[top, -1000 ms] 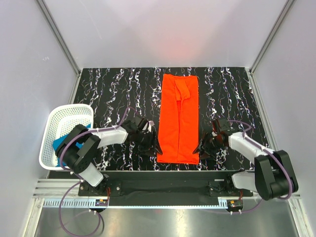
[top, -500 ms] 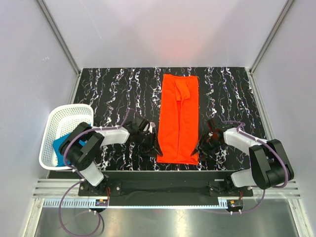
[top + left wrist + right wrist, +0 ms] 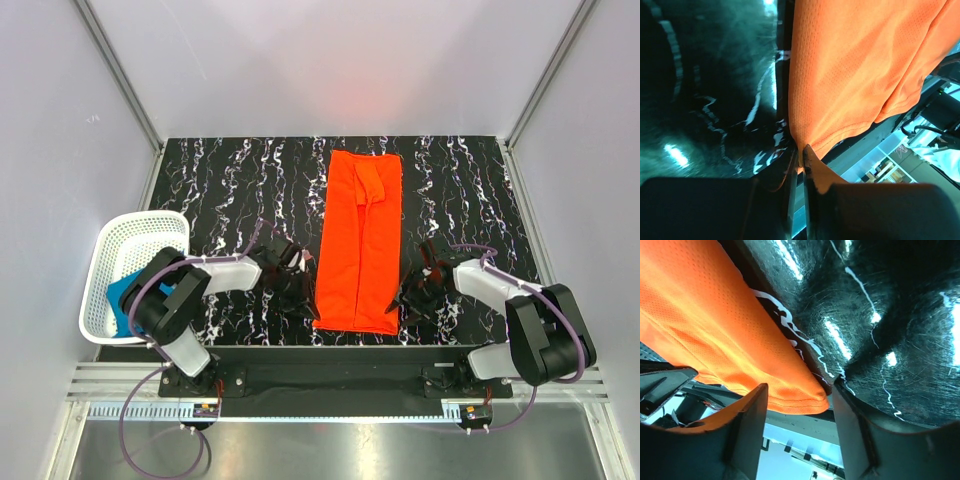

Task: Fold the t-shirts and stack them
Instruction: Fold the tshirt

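Top external first, scanning from the far left: finding a white plastic mesh basket (image 3: 105, 240) sitting at the left edge of the black marbled table (image 3: 230, 180), cradling a bunched teal blue cloth t-shirt (image 3: 122, 292). Moving right, meeting the left gripper (image 3: 300, 298), low on the table, pinching the near left corner of a bright orange-red cloth t-shirt (image 3: 360, 235); confirming on the left wrist view, fingers almost meeting with hem cloth caught between. Lying folded as a long narrow strip down the table's middle, running away from the arms. Further right, finding the right gripper (image 3: 408, 298) with fingers apart, straddling the near right corner, not yet clamping it. Judging the cloth light, limp and thin, likely sagging and unfolding if lifted by one corner alone; favouring both near hem corners, all layers pinched together. Noting bare table on either side and beyond the far hem, walls closing in left, right and behind, arm bases crowding the near edge.
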Robot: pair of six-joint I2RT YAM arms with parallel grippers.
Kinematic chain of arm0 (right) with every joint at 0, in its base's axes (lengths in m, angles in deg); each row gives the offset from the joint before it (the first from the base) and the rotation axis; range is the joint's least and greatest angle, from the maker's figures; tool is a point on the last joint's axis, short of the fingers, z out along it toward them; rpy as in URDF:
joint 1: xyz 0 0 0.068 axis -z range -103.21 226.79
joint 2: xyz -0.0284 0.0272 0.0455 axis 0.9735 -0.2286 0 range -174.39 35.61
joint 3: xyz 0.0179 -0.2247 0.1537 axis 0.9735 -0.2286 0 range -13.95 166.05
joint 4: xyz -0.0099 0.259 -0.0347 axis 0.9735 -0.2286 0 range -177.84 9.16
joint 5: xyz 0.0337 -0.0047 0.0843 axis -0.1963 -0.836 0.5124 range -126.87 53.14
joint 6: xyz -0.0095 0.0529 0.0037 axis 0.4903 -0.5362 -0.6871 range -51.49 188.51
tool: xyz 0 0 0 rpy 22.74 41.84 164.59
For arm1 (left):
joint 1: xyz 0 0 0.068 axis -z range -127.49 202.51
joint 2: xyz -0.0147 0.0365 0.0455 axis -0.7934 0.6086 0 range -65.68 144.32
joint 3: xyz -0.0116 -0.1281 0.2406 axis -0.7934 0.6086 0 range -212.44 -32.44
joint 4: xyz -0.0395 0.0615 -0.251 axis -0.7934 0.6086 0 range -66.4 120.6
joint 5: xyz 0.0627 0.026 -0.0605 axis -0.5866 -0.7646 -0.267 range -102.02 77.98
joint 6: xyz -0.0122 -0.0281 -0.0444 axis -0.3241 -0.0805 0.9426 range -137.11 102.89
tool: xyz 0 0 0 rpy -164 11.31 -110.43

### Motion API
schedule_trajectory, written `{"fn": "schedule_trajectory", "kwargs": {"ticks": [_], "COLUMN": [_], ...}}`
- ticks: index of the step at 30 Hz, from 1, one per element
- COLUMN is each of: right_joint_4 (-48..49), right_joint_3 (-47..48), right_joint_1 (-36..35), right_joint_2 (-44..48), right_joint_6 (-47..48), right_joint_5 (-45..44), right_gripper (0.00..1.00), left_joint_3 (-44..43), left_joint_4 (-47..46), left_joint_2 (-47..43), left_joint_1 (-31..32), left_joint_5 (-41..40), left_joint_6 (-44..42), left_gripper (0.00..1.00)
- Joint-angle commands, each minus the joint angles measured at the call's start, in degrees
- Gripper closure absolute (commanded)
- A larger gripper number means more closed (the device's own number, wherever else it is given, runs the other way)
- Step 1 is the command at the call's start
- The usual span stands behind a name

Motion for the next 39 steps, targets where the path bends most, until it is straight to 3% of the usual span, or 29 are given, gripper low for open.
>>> {"fn": "schedule_trajectory", "kwargs": {"ticks": [1,5,6,10,17,22,29,39], "right_joint_4": [0.2,-0.1,-1.1,-3.3,-7.3,-8.2,-8.7,-11.2], "right_joint_3": [2.1,8.5,10.5,22.5,45.3,60.1,73.9,89.1], "right_joint_1": [-0.5,-0.5,-0.5,0.4,1.1,0.9,-1.8,-4.8], "right_joint_2": [1.5,-1.5,-2.7,-10.2,-25.0,-33.9,-46.6,-61.9], "right_joint_6": [0.4,4.3,5.2,9.6,18.3,18.3,19.0,19.5], "right_joint_5": [-2.5,-5.2,-6.6,-9.9,-18.3,-18.5,-21.7,-26.5], "right_gripper": [0.38,0.31,0.25,0.19,0.2,0.19,0.18,0.16], "left_joint_3": [2.4,4.1,4.4,6.8,8.3,6.5,5.3,6.5], "left_joint_4": [4.9,3.8,3.5,2.3,0.4,0.3,-0.5,-2.0], "left_joint_2": [-0.6,-1.9,-2.2,-4.4,-5.2,-3.8,-3.0,-2.3], "left_joint_1": [-1.2,-1.0,-1.0,-0.8,-0.9,-0.8,-0.8,-0.9], "left_joint_5": [-7.6,-6.8,-6.8,-6.8,-5.3,-2.7,-0.8,-0.3], "left_joint_6": [-3.3,-2.6,-2.3,-1.6,-0.7,-0.9,0.1,1.0], "left_gripper": [0.86,0.87,0.86,0.86,0.85,0.76,0.71,0.71]}}
